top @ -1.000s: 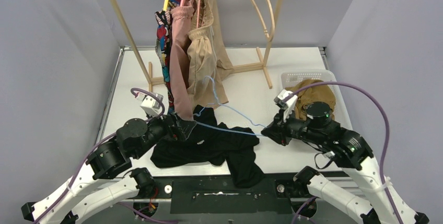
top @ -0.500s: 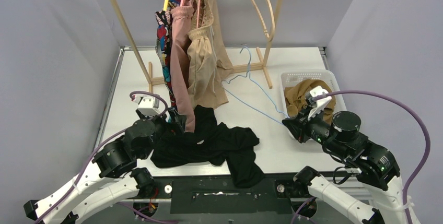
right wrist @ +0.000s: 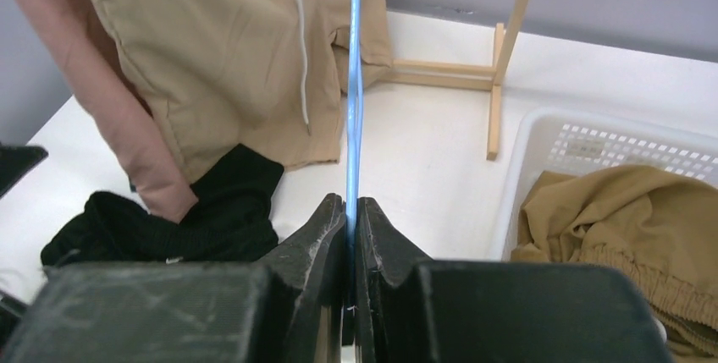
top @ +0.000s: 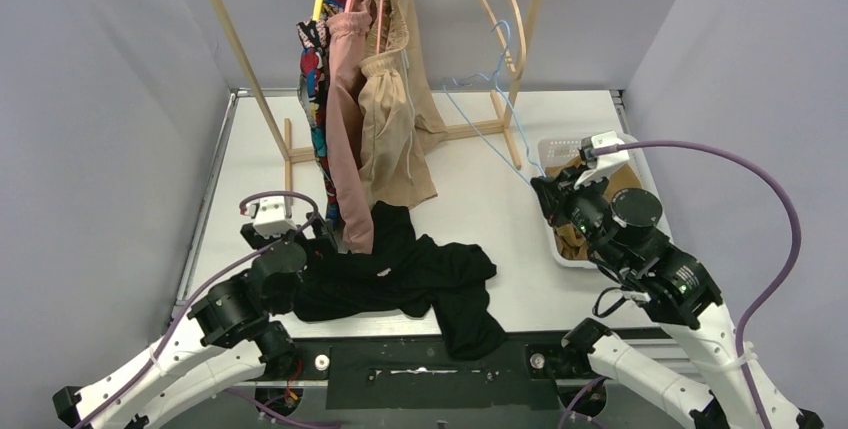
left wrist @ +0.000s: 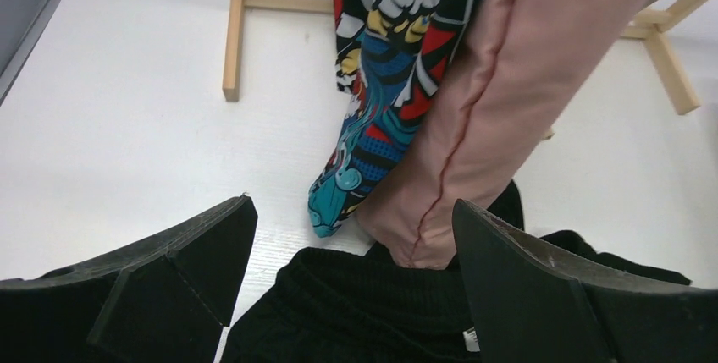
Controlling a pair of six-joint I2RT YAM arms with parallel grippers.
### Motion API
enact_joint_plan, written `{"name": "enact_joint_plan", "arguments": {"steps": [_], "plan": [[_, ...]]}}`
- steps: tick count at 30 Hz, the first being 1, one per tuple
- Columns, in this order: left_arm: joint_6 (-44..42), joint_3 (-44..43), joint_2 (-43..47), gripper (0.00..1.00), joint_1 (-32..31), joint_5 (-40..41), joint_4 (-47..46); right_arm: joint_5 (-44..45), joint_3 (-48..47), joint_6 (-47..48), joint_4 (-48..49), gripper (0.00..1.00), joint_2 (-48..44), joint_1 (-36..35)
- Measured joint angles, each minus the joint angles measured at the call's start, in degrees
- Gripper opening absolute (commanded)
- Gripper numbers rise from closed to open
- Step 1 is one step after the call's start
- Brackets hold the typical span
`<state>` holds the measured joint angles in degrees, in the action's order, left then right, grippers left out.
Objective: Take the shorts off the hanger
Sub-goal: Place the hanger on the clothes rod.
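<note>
Progress: two of five pairs off, three left, by my judgement.

- Rack (top: 235, 39): standing ahead of both arms, carrying the three pairs that are hanging: comic-print shorts (top: 313, 79), pink shorts (top: 345, 139), beige shorts (top: 390, 129).
- Black shorts (top: 420, 274): lying loose on the table, directly under and ahead of the left gripper (left wrist: 353, 211), whose fingers are spreading wide and gripping nothing.
- Tan shorts (right wrist: 610, 211): resting in the white basket (right wrist: 610, 139), to the right of the right gripper (right wrist: 351, 206).
- Blue hanger (right wrist: 354, 84): bare, its wire being pinched between the right gripper's closed fingers and running forward; its hook seems to be reaching the rack's right post, though the wire is too thin to follow.

Surface: white table (top: 250, 169), matte. Room: plain grey walls (top: 100, 99) enclosing three sides.
</note>
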<state>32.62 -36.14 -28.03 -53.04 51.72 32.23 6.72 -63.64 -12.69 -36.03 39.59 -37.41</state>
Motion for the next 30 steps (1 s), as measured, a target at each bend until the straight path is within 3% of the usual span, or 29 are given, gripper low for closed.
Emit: {"name": "enact_joint_plan", "arguments": {"steps": [6, 16, 22, 27, 30], "plan": [[1.8, 2.6, 0.5, 0.87, 0.0, 3.1, 0.4, 3.4, -0.2, 1.6, 5.5, 0.00, 5.0, -1.5], [-4.7, 2.9, -2.3, 0.91, 2.1, 4.8, -5.0, 11.9, -5.8, 10.4, 13.4, 0.00, 16.3, -12.2], [-6.2, 3.2, -2.7, 0.91, 13.9, -2.3, -6.8, 15.6, -7.8, 12.7, 16.4, 0.00, 19.3, -12.1], [-6.3, 3.0, -9.7, 0.91, 26.7, -12.5, -8.0, 16.0, -11.3, 14.2, 16.7, 0.00, 21.6, -12.0], [-5.9, 2.9, -10.9, 0.91, 31.9, -14.3, -7.5, 16.0, -14.1, 15.3, 16.7, 0.00, 22.9, -11.5]]}}
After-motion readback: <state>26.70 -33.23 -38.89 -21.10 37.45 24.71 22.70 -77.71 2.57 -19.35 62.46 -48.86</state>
